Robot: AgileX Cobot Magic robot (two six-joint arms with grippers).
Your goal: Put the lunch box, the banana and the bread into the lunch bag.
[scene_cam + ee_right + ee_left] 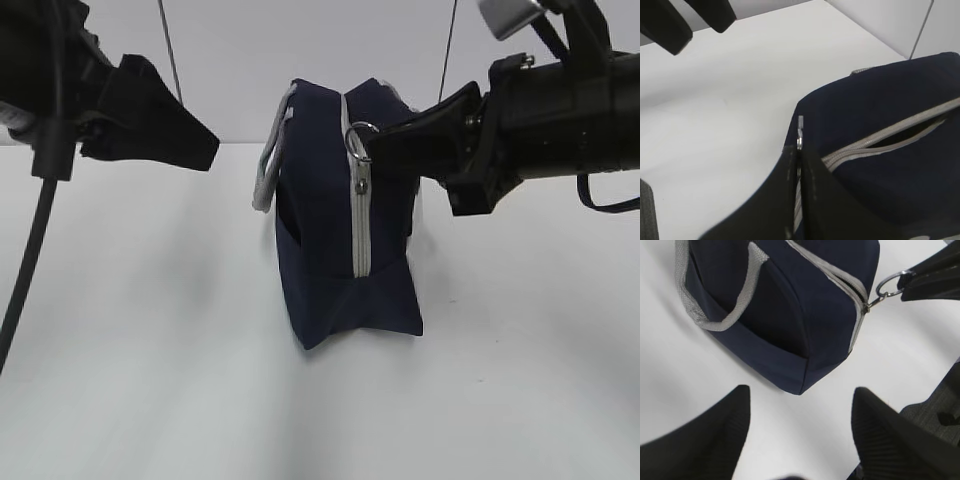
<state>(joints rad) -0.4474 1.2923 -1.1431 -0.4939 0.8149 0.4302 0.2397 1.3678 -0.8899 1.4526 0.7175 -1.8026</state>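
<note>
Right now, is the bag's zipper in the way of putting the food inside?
Mostly, yes. The zipper on the lunch bag is closed except for a short gap visible in the right wrist view. The right gripper is shut on the pull ring. The left gripper is open, beside the bag. No food is in view.

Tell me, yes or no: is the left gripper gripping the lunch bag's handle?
No. The left gripper hangs open over the bare table, apart from the lunch bag and its grey handle.

White table (150,350), pale wall (240,50) behind, thin dark cables (170,50)
</note>
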